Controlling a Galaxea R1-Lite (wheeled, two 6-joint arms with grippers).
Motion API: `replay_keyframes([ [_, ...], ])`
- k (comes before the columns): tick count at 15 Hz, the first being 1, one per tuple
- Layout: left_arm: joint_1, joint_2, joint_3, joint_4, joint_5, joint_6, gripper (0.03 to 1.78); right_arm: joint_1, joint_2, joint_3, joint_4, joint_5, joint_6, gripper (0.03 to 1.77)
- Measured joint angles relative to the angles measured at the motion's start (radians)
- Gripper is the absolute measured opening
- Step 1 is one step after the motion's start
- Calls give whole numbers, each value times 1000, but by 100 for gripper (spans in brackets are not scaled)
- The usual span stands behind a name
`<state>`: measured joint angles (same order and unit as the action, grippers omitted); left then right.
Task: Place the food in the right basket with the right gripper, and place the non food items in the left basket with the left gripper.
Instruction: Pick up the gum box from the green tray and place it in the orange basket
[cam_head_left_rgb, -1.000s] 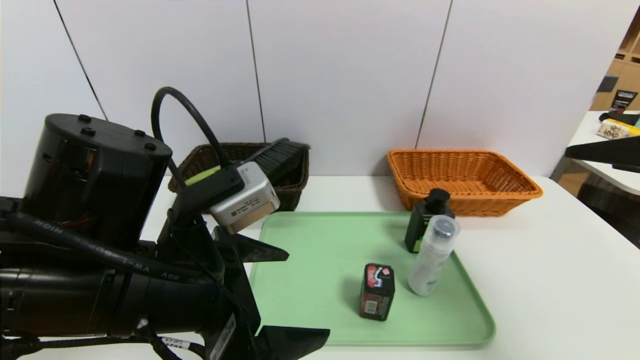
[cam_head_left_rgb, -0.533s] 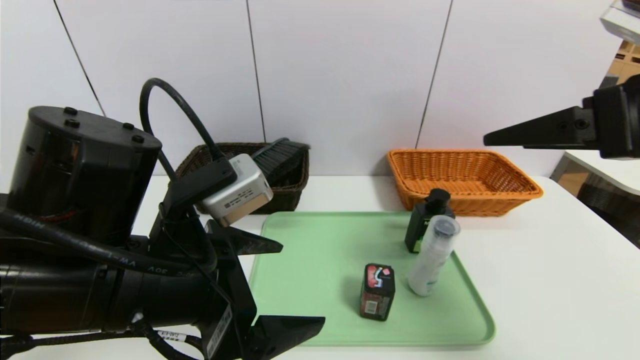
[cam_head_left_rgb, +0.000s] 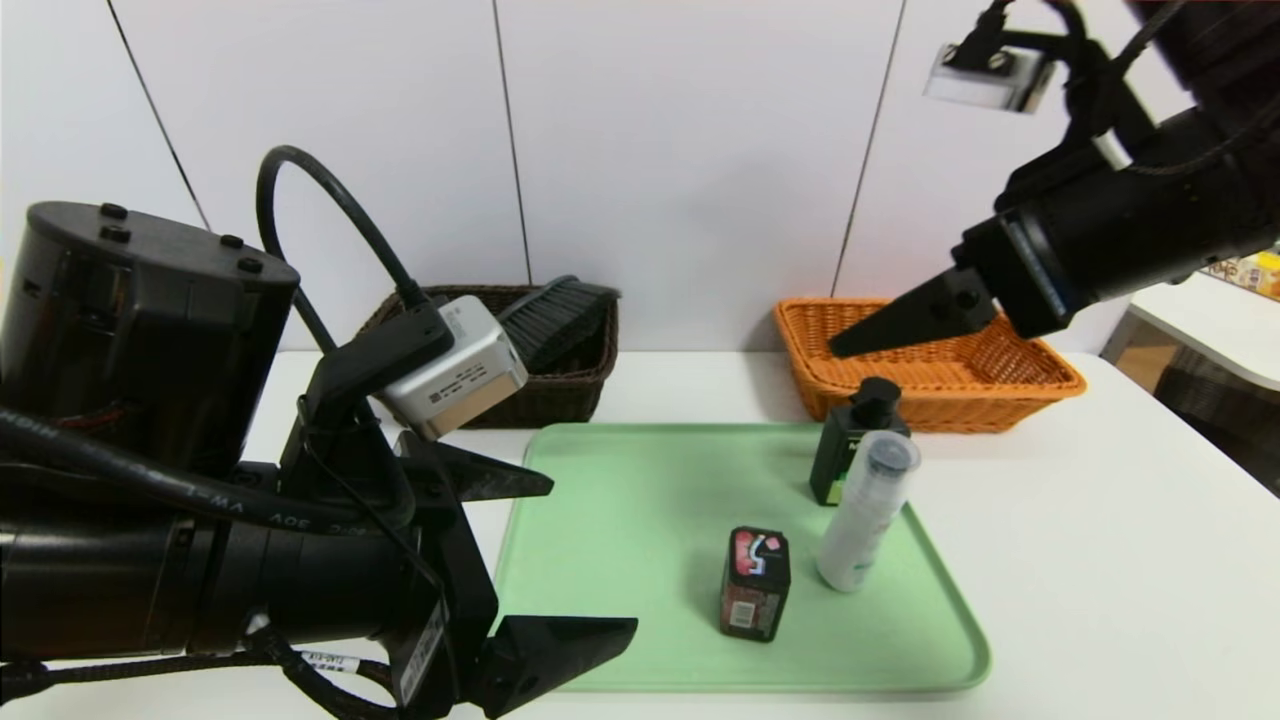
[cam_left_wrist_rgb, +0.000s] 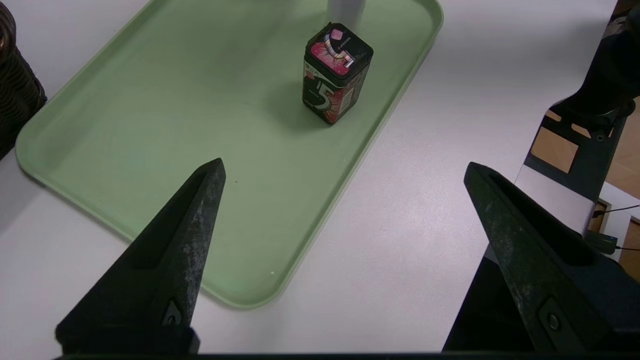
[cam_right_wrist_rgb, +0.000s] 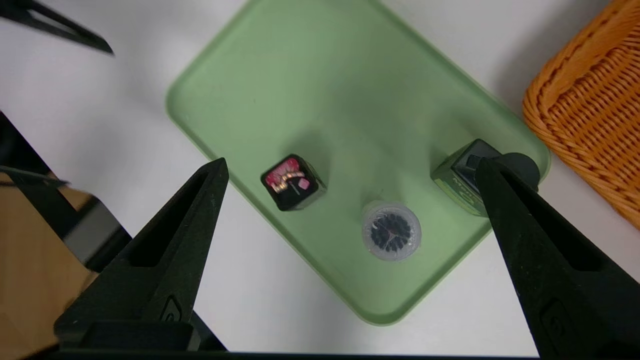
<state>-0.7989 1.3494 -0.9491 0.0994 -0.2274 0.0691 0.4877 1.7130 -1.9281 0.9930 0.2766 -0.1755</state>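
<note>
Only in the head view is the brush (cam_head_left_rgb: 545, 318) seen in the left basket (cam_head_left_rgb: 585, 385), while both wrist views show each tool (cam_left_wrist_rgb: 345, 167) (cam_right_wrist_rgb: 350, 167) spread wide, empty.

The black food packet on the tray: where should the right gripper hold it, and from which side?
Grip the packet by its upper side walls, coming from above. It stands upright and apart from the white bottle, so the open right gripper can probably straddle it.

A large "5" is printed on the side of the black packet (cam_left_wrist_rgb: 336, 75), ahead of the left tool (cam_left_wrist_rgb: 345, 210). "30V" is read on the left arm's cable (cam_head_left_rgb: 180, 500).
</note>
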Motion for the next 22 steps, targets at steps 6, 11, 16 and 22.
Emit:
replay_keyframes([
  [6, 27, -17, 6, 3, 0, -2, 169, 80, 146, -31, 31, -10, -242, 170],
  [11, 36, -34, 12, 3, 0, -3, 169, 122, 191, -32, 81, -54, -350, 170],
  [16, 53, -52, 22, 3, 0, -3, 169, 162, 220, -31, 114, -54, -349, 170],
  [22, 73, -97, 40, 4, -1, -5, 169, 175, 271, -30, 116, -56, -348, 170],
])
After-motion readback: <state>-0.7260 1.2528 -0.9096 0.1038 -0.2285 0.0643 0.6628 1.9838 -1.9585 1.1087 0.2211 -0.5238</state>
